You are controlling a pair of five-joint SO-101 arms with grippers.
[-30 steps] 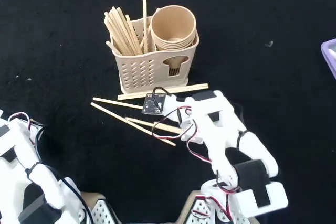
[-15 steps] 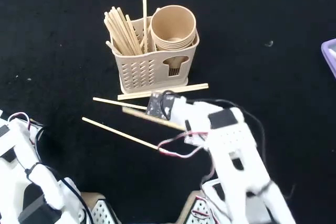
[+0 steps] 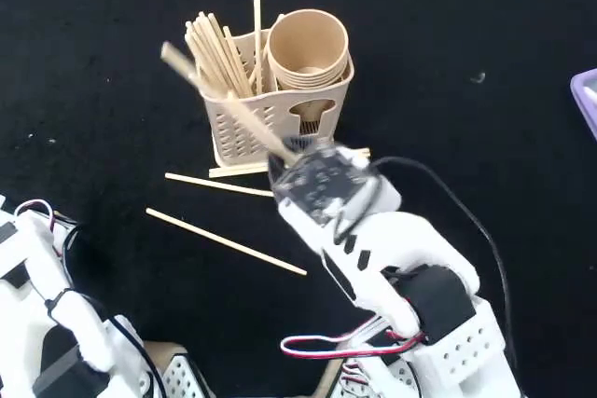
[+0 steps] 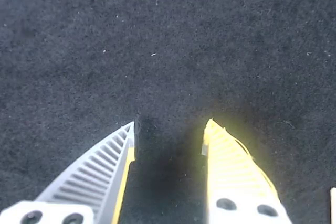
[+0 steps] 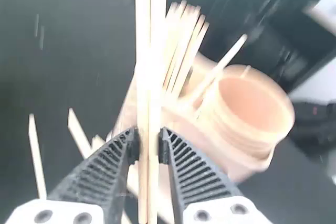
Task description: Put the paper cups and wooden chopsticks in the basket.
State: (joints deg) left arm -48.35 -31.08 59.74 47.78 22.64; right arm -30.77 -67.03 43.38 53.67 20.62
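Two chopsticks point(image 5: 149, 66), it seems, sit clenched between your right gripper's point(image 5: 148, 142) jaws; the basket point(image 3: 238, 144) stands just beyond them. Tilt the tips over its rim before releasing. Your left gripper point(image 4: 168, 135) gapes, holding nothing.

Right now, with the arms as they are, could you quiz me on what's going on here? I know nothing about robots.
1. True or false: the right gripper is shut on chopsticks, held up in the air near the basket.
2. Pick one. The paper cups are: A) lying on their sides on the cloth; B) stacked upright inside the basket; C) tipped over in front of the basket.
3. Fill in the word: the left gripper hangs over the bare black table with its jaws ____.

Key: 1 true; 2 B; 3 open.
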